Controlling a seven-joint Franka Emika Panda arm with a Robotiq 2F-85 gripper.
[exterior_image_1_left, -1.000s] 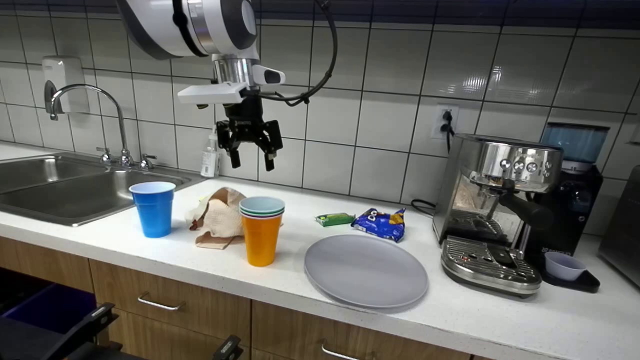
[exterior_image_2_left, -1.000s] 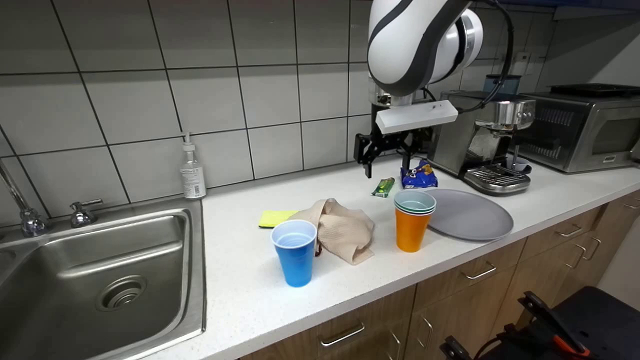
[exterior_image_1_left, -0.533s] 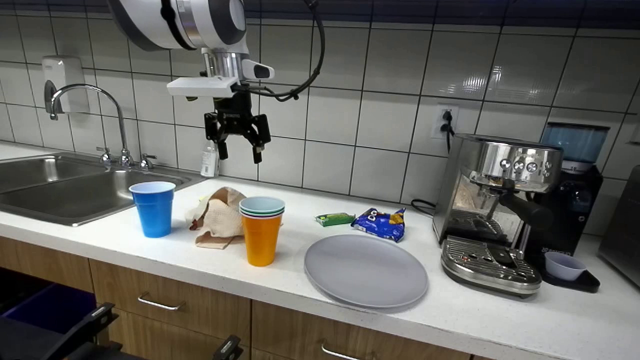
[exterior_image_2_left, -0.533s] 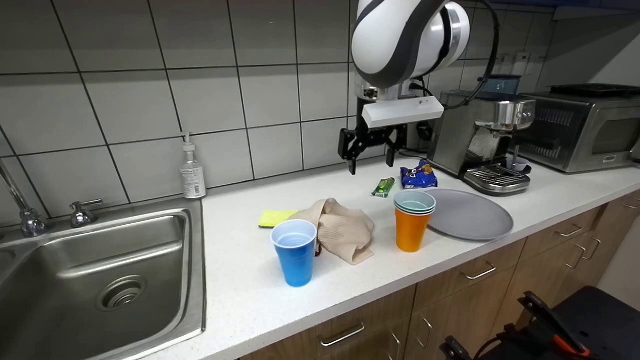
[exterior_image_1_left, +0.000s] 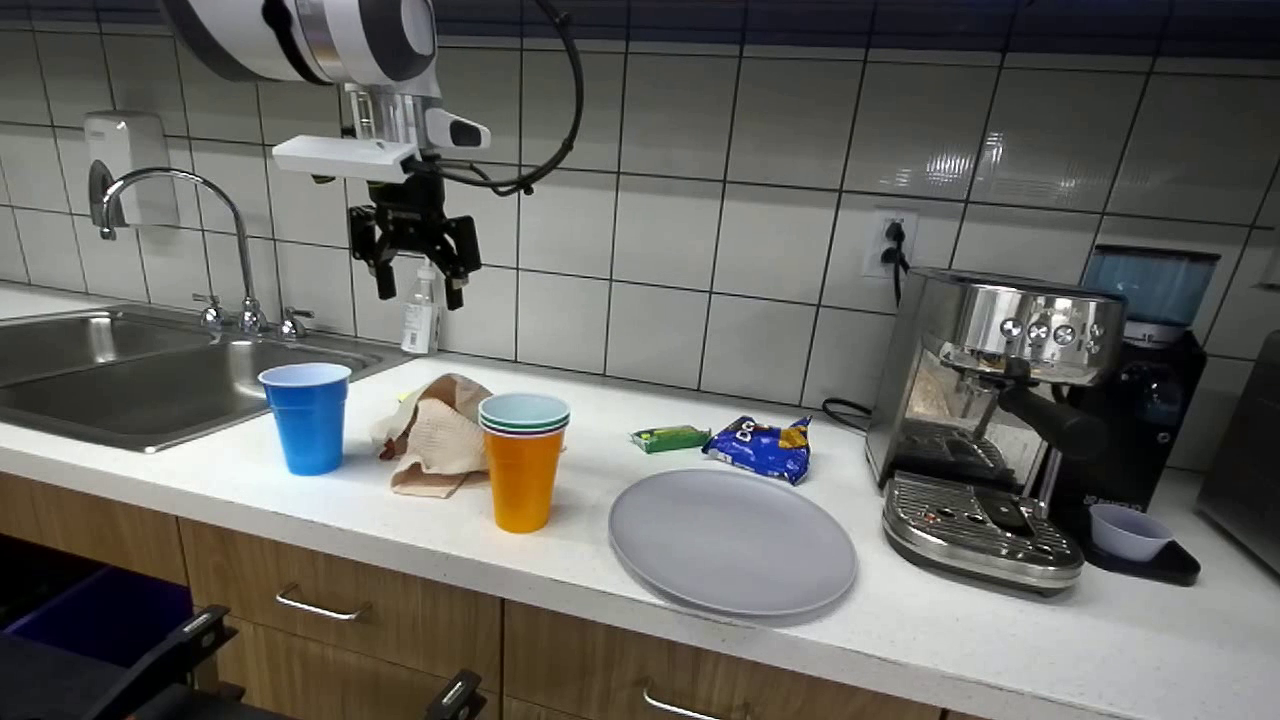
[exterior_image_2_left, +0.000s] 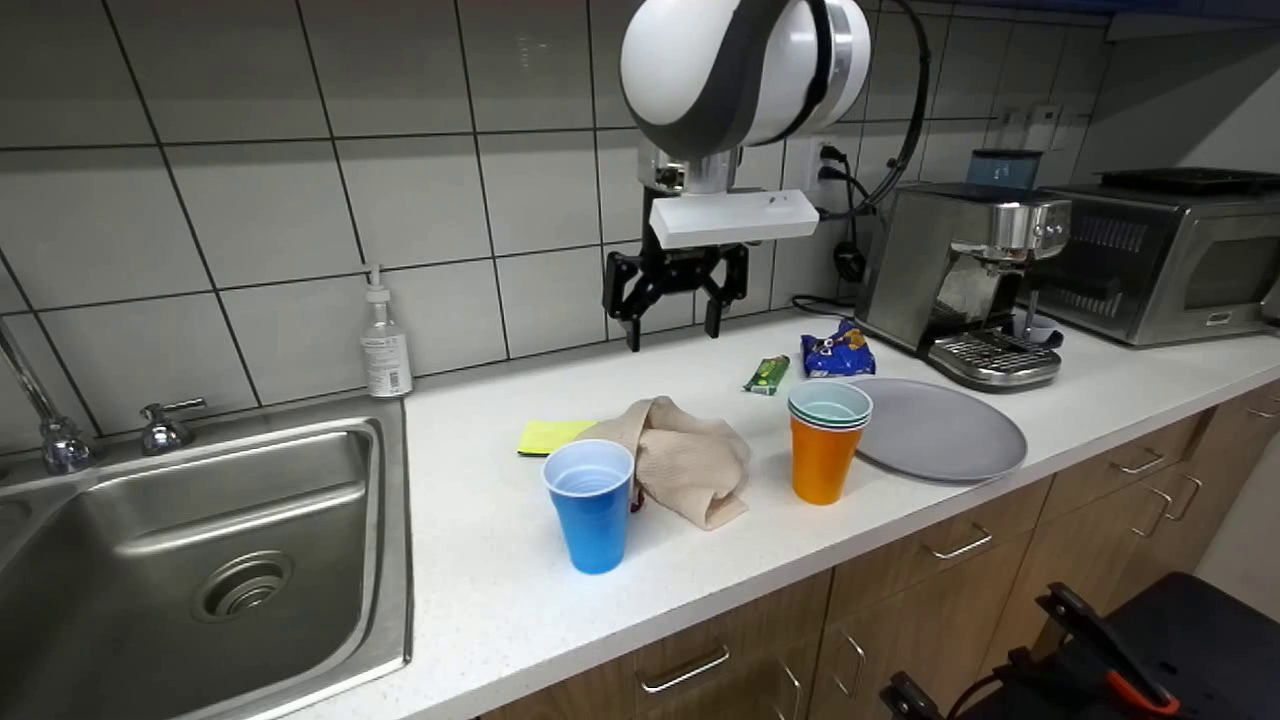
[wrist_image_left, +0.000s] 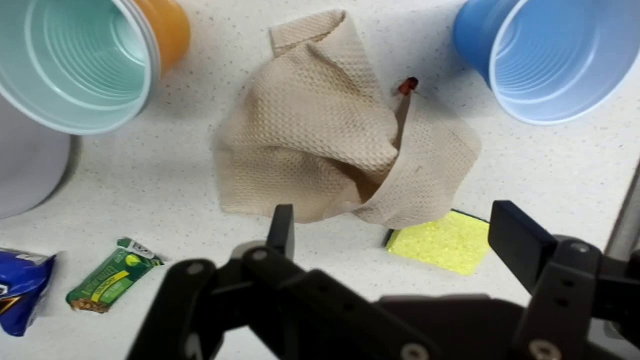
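Hovering well above the worktop (wrist_image_left: 175, 200), with 2 fingers (wrist_image_left: 520, 245) spread and empty; apparently closest to beige cloth (wrist_image_left: 325, 120), upper centre of the wrist view, and yellow sponge (wrist_image_left: 442, 242), lower right. Probably at an early stage: not gripping yet, with handling left.

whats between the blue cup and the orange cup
In the wrist view and both exterior views, a crumpled beige cloth lies between the blue cup and the orange cup, a small dark red thing at its edge.
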